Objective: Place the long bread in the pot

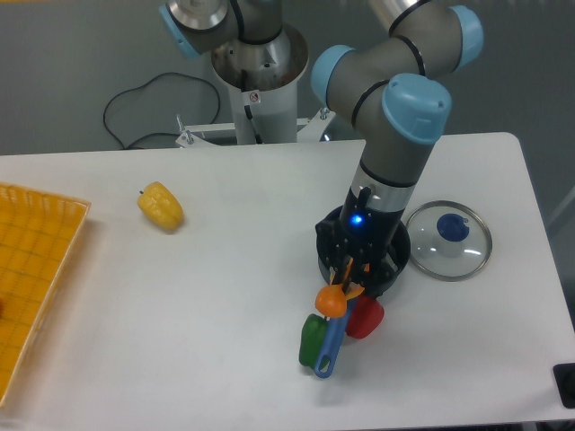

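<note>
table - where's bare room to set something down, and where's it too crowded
Free: the wide white stretch between the yellow pepper and the pot, and the front-left area beside the orange tray. Crowded: around the claw, where the pot, green pepper, red pepper and glass lid cluster.

The table [225, 296] carries one black pot [393, 277] with a blue handle and one round glass lid [448, 240] with a blue knob. There are three toy peppers: one yellow pepper [161, 206], one green pepper [313, 339], and one red piece [365, 319] that is probably a pepper, half hidden. One orange tray [36, 269] sits at the left edge. One robot arm [400, 126] reaches in, with one gripper [352, 265].
</note>
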